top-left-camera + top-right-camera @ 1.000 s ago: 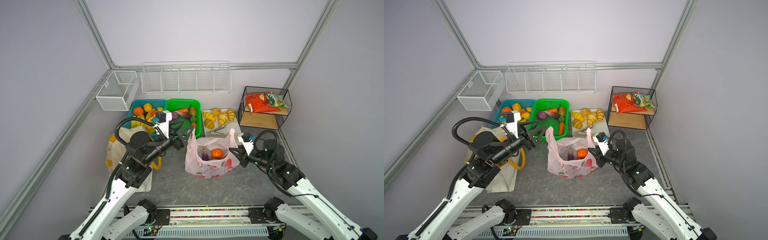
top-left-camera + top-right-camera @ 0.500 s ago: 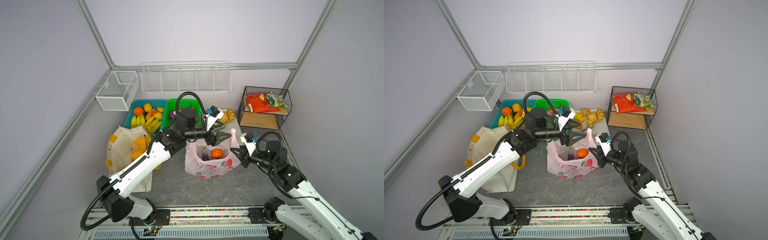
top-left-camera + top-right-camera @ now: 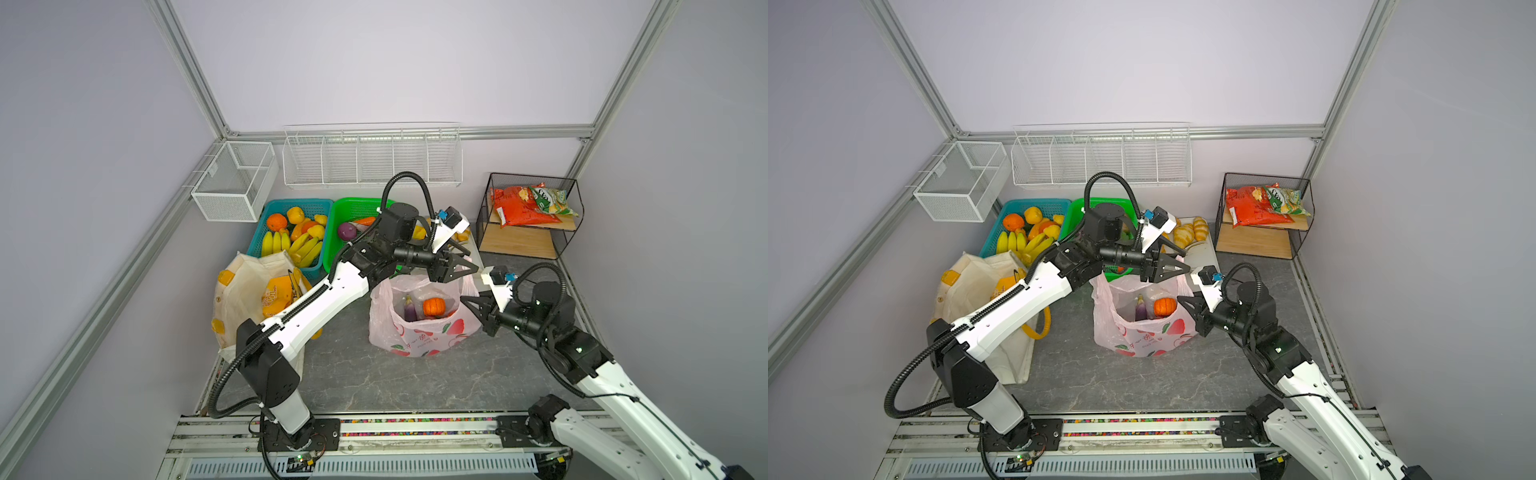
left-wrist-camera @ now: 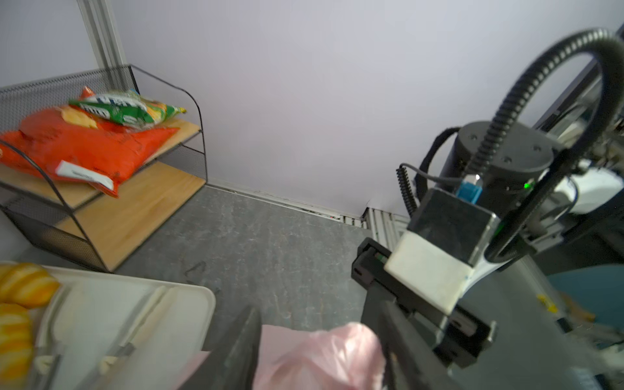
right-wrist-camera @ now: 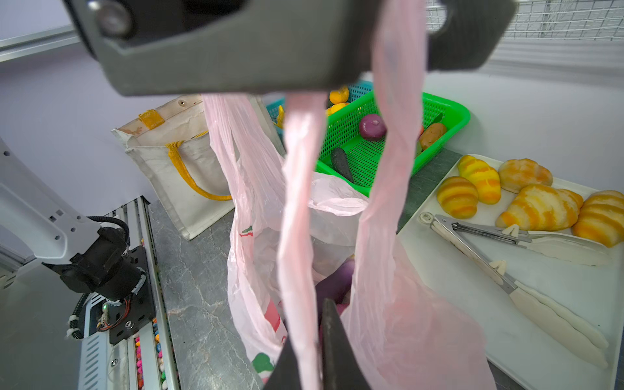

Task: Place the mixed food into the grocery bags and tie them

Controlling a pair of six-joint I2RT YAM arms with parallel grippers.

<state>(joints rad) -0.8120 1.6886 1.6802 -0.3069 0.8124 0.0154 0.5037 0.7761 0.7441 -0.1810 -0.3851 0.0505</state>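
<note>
The pink apple-print bag (image 3: 419, 336) (image 3: 1142, 336) stands open mid-table with an orange pumpkin (image 3: 434, 306) and a purple eggplant (image 3: 409, 309) inside. My right gripper (image 3: 463, 298) (image 5: 309, 324) is shut on one pink handle strip at the bag's right rim. My left gripper (image 3: 473, 262) (image 4: 317, 337) reaches across above the bag. Its fingers stand apart, with the raised right handle bunched between them. The cream tote (image 3: 245, 291) lies at the left with an orange packet (image 3: 278, 293) in it. A purple onion (image 3: 347, 230) stays in the green basket (image 3: 353, 205).
A blue basket (image 3: 299, 203) of bananas and oranges sits behind the tote. A white tray (image 5: 540, 304) with croissants and tongs (image 5: 506, 243) lies right of the green basket. A black wire shelf (image 3: 528, 216) at the back right holds red and green packets. White wire baskets hang on the walls.
My left arm swung from over the tote across to the pink bag's right handle, and its jaws have narrowed round the handle. The right gripper kept its hold.
</note>
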